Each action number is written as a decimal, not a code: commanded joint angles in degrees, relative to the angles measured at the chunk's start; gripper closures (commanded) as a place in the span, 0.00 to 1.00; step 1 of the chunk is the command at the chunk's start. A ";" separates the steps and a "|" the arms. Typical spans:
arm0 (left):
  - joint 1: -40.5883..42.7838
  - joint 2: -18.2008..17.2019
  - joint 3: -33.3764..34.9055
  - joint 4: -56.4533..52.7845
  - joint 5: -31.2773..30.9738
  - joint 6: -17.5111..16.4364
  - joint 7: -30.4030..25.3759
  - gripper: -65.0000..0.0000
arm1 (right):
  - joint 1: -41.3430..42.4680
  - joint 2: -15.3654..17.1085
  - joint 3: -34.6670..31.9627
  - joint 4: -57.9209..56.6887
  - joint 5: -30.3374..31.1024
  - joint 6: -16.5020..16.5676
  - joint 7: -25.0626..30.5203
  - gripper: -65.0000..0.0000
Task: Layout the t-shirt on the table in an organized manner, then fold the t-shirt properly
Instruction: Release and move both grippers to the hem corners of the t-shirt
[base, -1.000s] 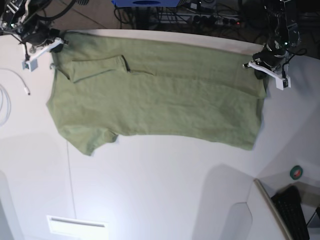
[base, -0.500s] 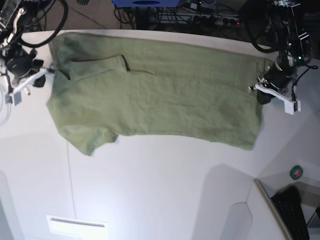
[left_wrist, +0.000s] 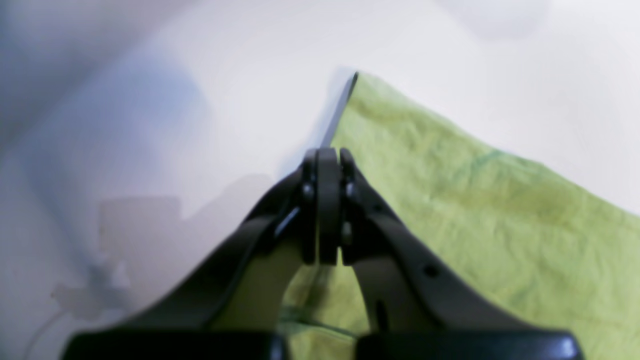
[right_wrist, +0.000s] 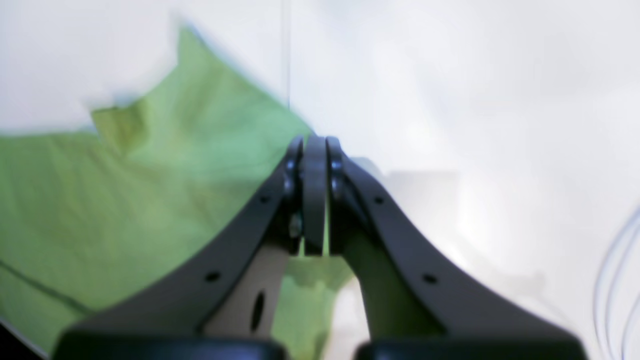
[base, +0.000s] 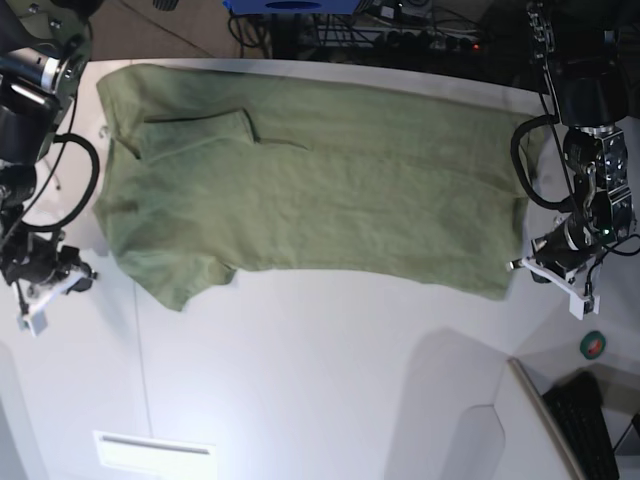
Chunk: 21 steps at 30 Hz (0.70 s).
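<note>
You see the t-shirt lying spread out flat on the far half of the table, with its long side running left to right. The neck end is on the left of the base view and the bottom hem is on the right. One short sleeve sticks out toward the near side at the left, and the other sleeve is folded over on top of the cloth near the far left corner. Your left gripper is on the right side of the base view, just beside the near right corner of the shirt. Its two fingers are pressed tight together and there is nothing between them. In the left wrist view the gripper is over the bare white table right next to the shirt's edge, but the picture is too blurry to say if it touches the cloth. Your right gripper is on the left side of the base view, beside the near sleeve and a little apart from it. Its fingers are squeezed together too, and they hold nothing. In the right wrist view the gripper sits past the edge of the green cloth, over the white table. A thin dark line runs across the table from the near sleeve toward the near edge.
</note>
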 joint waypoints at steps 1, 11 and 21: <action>-0.83 -1.16 -0.41 0.78 0.20 -0.04 -0.79 1.00 | 1.31 0.98 0.12 -0.30 0.19 0.04 1.38 1.00; 0.32 -1.25 -2.26 0.69 0.37 -0.04 -0.88 1.00 | 7.29 0.98 -0.05 -12.26 0.10 -0.05 9.38 0.78; 1.63 -1.25 -4.81 1.13 0.11 -0.04 -0.88 1.00 | 17.31 2.13 -14.91 -36.96 0.10 -9.72 25.82 0.55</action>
